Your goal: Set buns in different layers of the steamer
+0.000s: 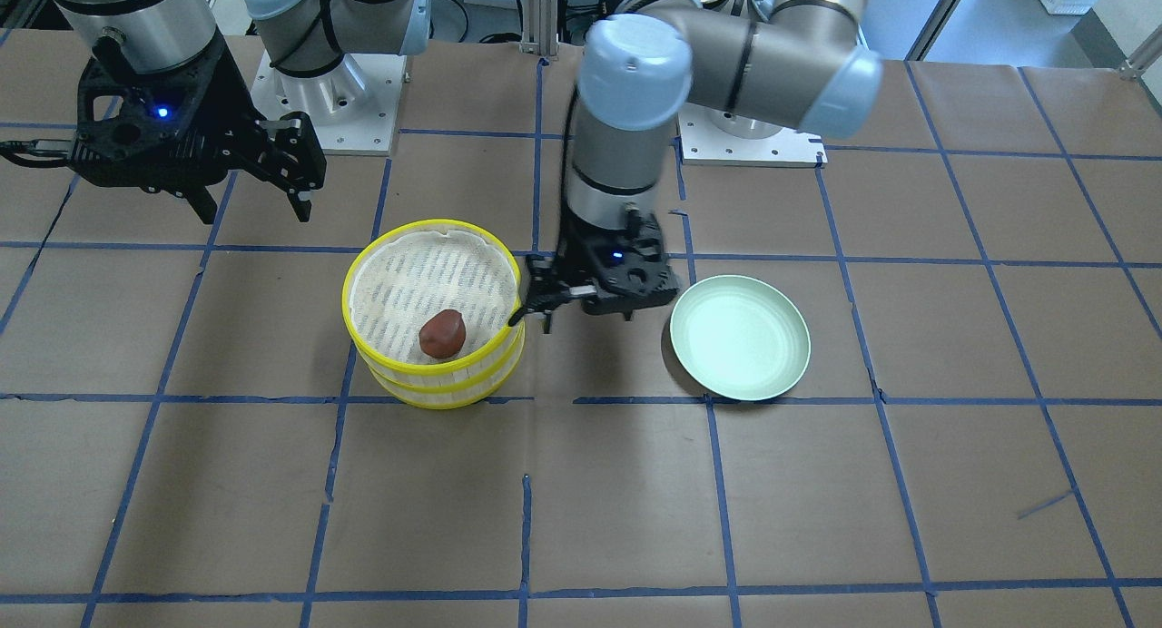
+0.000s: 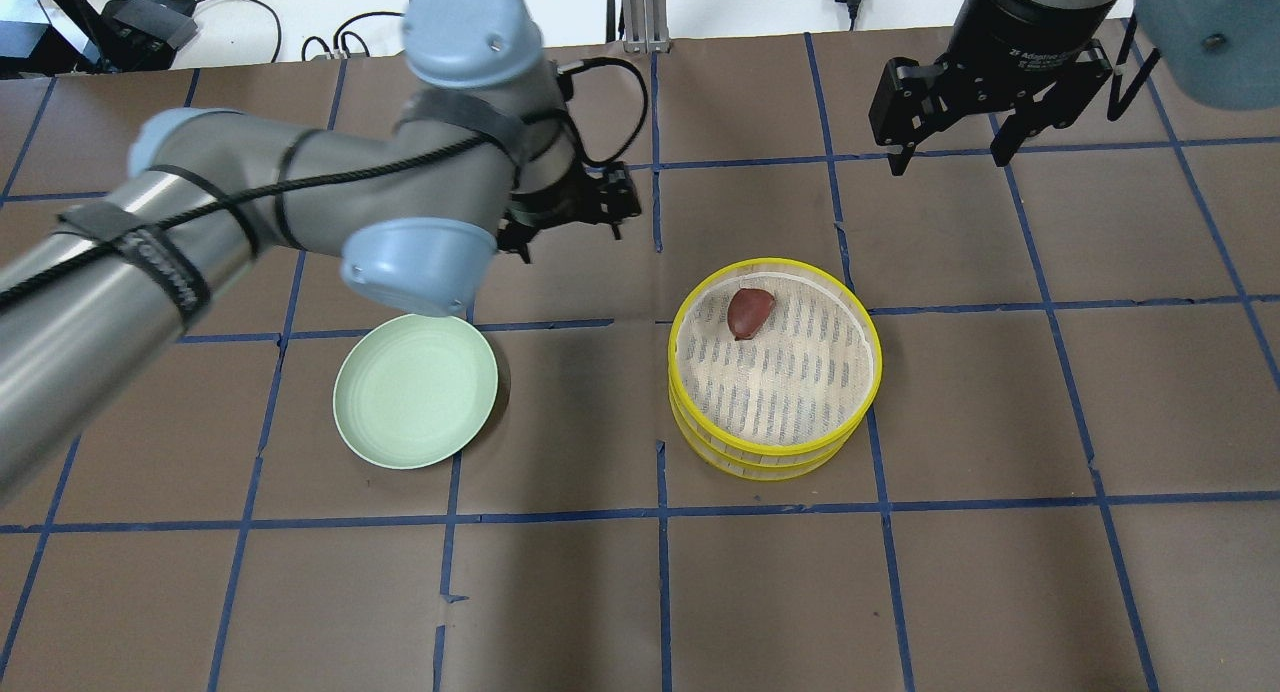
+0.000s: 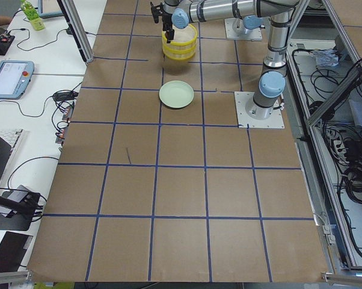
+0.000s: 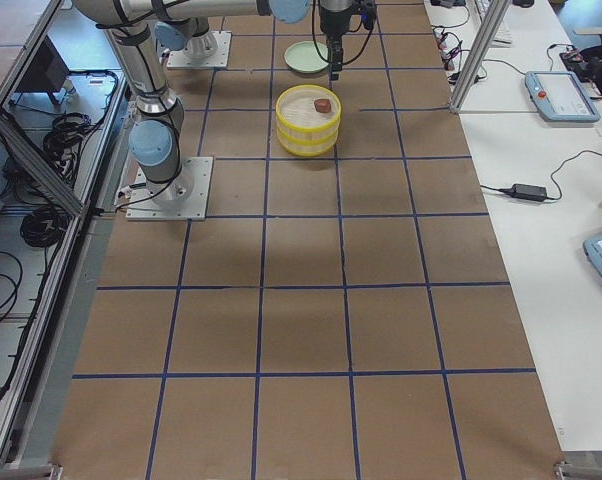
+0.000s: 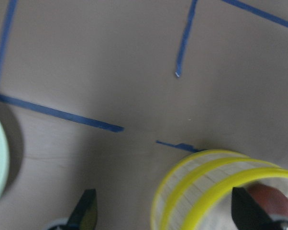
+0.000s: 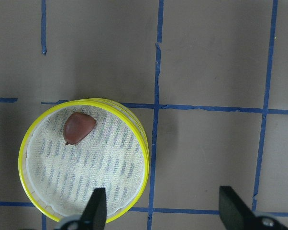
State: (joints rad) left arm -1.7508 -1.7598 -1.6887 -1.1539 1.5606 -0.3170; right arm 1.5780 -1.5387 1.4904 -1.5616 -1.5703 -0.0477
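The two steamer layers (image 2: 868, 392) stand stacked on the table, with yellow rims and a whitish slatted base. The reddish-brown bun (image 2: 749, 312) lies in the top layer near its rim; it also shows in the front view (image 1: 442, 333) and the right wrist view (image 6: 79, 128). The white bun is hidden or out of view. My left gripper (image 1: 534, 319) is open and empty, well above the table between the steamer (image 1: 363, 288) and the plate. My right gripper (image 2: 950, 159) is open and empty, high above the table beyond the steamer.
A pale green plate (image 2: 415, 390) lies empty to the steamer's left in the overhead view; it also shows in the front view (image 1: 740, 338). My left arm (image 2: 250, 222) reaches over the table above the plate. Blue tape lines grid the brown table.
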